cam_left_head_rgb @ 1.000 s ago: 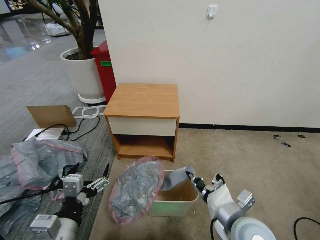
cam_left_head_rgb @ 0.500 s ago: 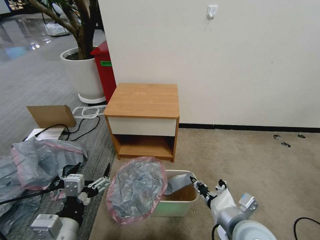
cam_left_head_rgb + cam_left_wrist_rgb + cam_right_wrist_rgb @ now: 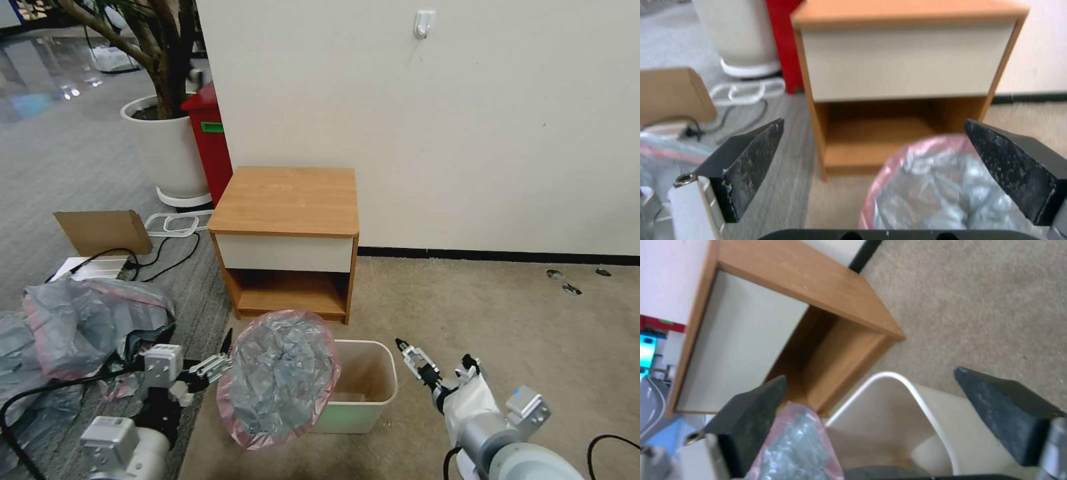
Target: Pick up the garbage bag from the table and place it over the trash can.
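- Lower centre of the head view: the garbage bag (image 3: 280, 380), a crinkled grey disc edged in pink, standing on edge against the left side of the trash can (image 3: 385, 353) and covering that side's rim.
- Not stretched over the opening; bin mouth uncovered to the right of the bag, with bare inner walls on show.
- Lower left of the same view: the left gripper (image 3: 202, 341), hanging level with the bag and just to its left, fingers spread wide and clamping nothing.
- From the left wrist view, the left gripper (image 3: 873, 121) facing the table (image 3: 907, 60), with the bag (image 3: 933, 186) low in the frame, close against one dark finger (image 3: 1018, 170); contact there impossible to judge.
- Lower right of the head view: the right gripper (image 3: 417, 360), just right of the bin's rim, above the beige carpet (image 3: 520, 320).
- From the right wrist view, the right gripper (image 3: 870, 373) released and empty, its fingers far apart over the can's white rim (image 3: 907, 390), with the bag's pink edge (image 3: 795, 446) at the lower left of the frame.
- Centre of the head view: the table (image 3: 287, 197), top bare, standing against the white wall (image 3: 433, 120) directly behind the bin; seen tilted in the right wrist view (image 3: 742, 336).
- Far left of the head view: a heap of grey-pink bags (image 3: 80, 320) on the grey carpet, apart from the bin.
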Motion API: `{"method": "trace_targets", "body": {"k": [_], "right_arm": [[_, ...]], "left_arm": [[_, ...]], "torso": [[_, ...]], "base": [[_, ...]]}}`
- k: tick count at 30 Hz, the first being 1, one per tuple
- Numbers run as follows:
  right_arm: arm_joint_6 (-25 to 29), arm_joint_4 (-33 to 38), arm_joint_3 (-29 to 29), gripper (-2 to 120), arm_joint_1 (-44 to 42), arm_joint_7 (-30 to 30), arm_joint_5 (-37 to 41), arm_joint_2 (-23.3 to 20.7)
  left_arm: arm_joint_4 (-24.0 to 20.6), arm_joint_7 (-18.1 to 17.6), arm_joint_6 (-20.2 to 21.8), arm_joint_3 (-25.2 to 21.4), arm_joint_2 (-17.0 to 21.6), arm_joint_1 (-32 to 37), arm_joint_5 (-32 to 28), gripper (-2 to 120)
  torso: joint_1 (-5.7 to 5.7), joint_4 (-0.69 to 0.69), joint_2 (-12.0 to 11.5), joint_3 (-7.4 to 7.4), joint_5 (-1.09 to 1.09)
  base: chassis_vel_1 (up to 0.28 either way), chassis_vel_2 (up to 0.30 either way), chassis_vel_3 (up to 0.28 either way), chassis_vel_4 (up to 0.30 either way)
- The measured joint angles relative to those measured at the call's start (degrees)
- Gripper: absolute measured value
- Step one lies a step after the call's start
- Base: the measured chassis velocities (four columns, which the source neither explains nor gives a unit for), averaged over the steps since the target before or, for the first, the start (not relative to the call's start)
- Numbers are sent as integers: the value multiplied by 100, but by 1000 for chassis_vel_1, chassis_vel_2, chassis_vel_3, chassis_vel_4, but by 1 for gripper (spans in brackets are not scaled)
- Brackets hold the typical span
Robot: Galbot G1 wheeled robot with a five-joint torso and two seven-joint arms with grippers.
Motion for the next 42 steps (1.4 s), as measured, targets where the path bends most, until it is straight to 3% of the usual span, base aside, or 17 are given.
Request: {"method": "trace_targets", "body": {"k": [12,20,31,42], "right_arm": [[65,99,30,100,-18,-18,-346,166],[181,197,36,100,-22,-26,-518,240],[257,222,19,100,-32,-31,-558,326],[281,230,-40,100,-66,-34,-651,393]], "left_arm": [[823,-390,416,510,334,-651,-431,97],[1335,-728,659,934,309,-980,-774,78],[1693,-733,692,1151,318,-1217,-767,71],[1705,-710,722,1390,275,-1344,-737,69]], "torso": [[0,0,0,0,0],[0,0,0,0,0],[0,0,-1,0,1],[0,0,0,0,1]], "base": [[0,0,0,0],[0,0,0,0],[0,0,0,0],[0,0,0,0]]}}
